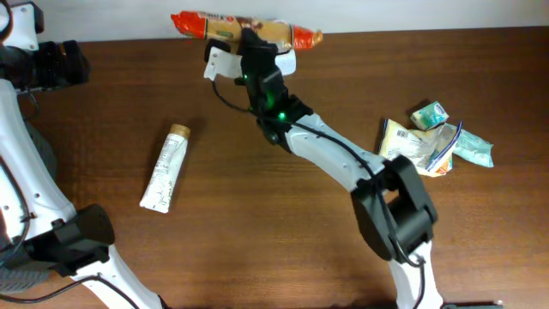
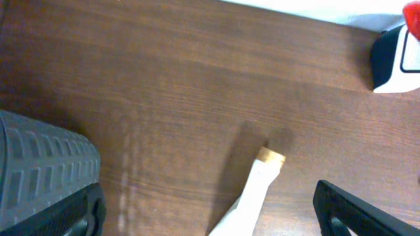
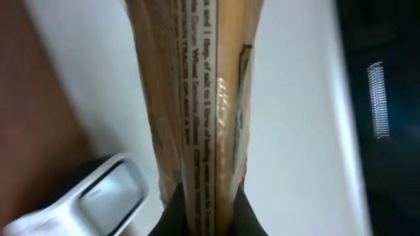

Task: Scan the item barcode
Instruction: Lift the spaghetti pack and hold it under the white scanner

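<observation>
Slip at the grip first: right fingers point(image 3: 172, 213) closed tight on one thin edge of the long packet point(image 3: 197, 98), with nearly all of its length beyond the tips. Could let the glossy film slide or swivel between them on any quick wrist turn. From above, holds the packet crosswise at the far edge of the counter point(image 1: 283, 197), both reddish ends sticking out to either side of the fingers, so could sag or twist under its own weight. Cannot find a barcode on the face in the wrist view, only lines of print along a seam; may be showing the wrong side to the white scanner point(image 1: 221, 62), just below and beside the fingers. Glare on the film could also spoil a read. Could knock the scanner if lowered. Farther off, nothing in the way: tube point(image 1: 165, 167) lying flat well to the left of the fingers, heap of packets point(image 1: 433, 137) well to the right. Left fingers point(image 2: 46, 177) spread wide and empty, well apart, too far to catch a drop.
</observation>
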`<state>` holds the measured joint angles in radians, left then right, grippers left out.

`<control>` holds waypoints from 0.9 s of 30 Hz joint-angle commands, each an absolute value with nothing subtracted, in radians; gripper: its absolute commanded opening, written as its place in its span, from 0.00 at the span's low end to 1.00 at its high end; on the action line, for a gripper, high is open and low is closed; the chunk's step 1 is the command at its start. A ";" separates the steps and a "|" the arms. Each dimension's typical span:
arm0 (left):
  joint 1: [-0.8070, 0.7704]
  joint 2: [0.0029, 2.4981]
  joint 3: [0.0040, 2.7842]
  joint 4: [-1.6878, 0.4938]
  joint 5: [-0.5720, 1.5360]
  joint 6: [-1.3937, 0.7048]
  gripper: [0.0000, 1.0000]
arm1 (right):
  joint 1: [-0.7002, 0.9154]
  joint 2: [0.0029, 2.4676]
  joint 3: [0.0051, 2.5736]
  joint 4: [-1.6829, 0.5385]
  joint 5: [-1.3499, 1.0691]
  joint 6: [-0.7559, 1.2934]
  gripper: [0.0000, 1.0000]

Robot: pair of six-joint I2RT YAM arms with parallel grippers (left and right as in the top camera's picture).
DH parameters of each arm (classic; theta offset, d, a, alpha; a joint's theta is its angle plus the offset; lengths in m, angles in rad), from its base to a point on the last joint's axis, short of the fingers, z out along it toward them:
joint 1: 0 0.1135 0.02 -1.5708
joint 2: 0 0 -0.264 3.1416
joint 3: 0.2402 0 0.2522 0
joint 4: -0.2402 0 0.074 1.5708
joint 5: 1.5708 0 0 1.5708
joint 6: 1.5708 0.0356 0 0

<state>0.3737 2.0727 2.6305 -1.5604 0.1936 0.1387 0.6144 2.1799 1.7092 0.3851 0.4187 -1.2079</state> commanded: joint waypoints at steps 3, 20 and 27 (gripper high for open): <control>0.376 2.048 2.641 -1.558 0.194 0.148 0.99 | 0.521 2.250 1.749 0.598 0.218 -1.335 0.04; 0.376 2.048 2.641 -1.558 0.194 0.148 0.99 | 0.515 2.312 1.748 0.565 0.171 -1.332 0.04; 0.376 2.048 2.641 -1.558 0.194 0.148 0.99 | 0.504 2.312 1.748 0.565 0.213 -1.331 0.04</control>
